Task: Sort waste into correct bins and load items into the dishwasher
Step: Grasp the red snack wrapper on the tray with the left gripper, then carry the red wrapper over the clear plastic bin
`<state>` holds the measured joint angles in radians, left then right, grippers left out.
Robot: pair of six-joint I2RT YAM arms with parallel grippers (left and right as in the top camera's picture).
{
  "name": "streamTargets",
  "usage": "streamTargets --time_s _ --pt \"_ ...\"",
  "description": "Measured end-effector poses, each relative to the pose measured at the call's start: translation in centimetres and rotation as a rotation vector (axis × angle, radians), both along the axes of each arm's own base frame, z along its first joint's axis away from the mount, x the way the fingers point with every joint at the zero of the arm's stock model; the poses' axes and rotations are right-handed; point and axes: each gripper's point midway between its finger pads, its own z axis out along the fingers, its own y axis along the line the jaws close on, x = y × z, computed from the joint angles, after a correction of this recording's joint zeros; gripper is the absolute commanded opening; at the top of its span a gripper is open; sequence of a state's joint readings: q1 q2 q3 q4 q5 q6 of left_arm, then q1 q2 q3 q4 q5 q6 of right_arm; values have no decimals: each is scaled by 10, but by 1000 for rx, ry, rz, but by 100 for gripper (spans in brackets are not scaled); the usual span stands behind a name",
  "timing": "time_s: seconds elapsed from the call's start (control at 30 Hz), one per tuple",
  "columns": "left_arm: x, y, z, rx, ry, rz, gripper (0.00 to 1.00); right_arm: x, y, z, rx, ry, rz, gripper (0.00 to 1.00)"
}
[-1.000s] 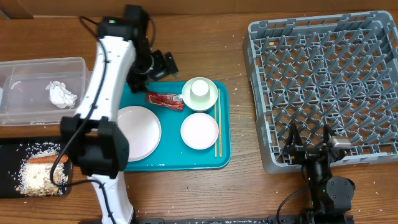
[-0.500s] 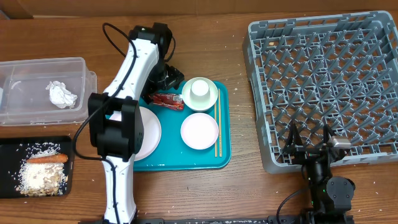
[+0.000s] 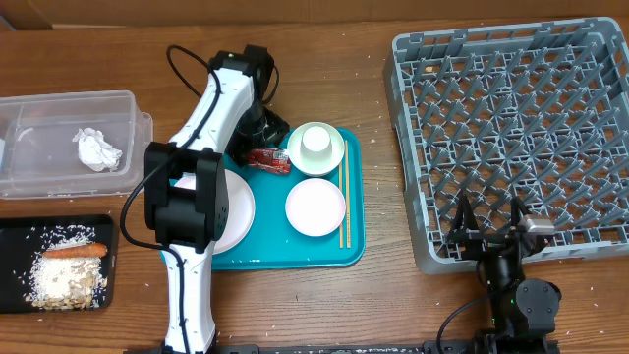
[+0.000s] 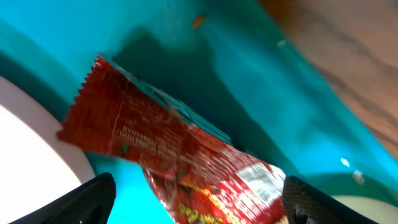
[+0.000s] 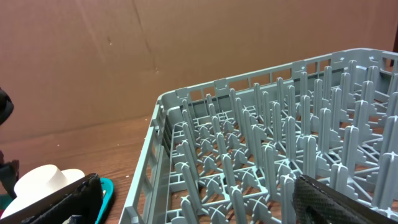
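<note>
While the crumpled white-silver wrapper (image 3: 96, 148) lies in the clear tub (image 3: 44, 103) at far left and the carrot (image 3: 75, 251) lies among rice scraps (image 3: 61, 278) in the black tray (image 3: 20, 231) nearer, the left gripper (image 4: 198, 202) hangs spread wide over the red wrapper (image 3: 267, 159), which lies on the teal tray (image 3: 285, 251). Also on that tray are the large plate (image 3: 236, 211), a cup (image 3: 314, 142) on one small dish (image 3: 335, 155), the other dish (image 3: 315, 206), and the chopsticks (image 3: 343, 202). At far right stands the dish rack (image 3: 511, 128); the right gripper (image 3: 488, 236) at its near edge is spread wide, holding nothing.
</note>
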<state>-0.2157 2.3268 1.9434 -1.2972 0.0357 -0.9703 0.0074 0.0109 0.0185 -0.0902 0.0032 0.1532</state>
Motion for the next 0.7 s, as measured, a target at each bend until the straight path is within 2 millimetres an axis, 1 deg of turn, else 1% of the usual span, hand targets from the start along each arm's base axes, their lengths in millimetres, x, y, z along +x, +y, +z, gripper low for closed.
streamTargets --time_s 0.1,0.23,0.4,0.47,0.53,0.6,0.7 --pt "-3 1 -5 2 9 1 81 0 0 0 0 0 0 100" --pt "-3 1 -11 1 3 4 73 0 0 0 0 0 0 100" --pt "-4 1 -14 2 6 7 57 0 0 0 0 0 0 100" --pt "-4 1 -14 3 7 7 45 0 0 0 0 0 0 100" --pt "-4 2 -14 5 6 1 24 0 0 0 0 0 0 100" --pt "-6 3 -14 7 17 -6 24 0 0 0 0 0 0 100" --pt "-17 11 -12 15 67 5 13 0 0 0 0 0 0 100"
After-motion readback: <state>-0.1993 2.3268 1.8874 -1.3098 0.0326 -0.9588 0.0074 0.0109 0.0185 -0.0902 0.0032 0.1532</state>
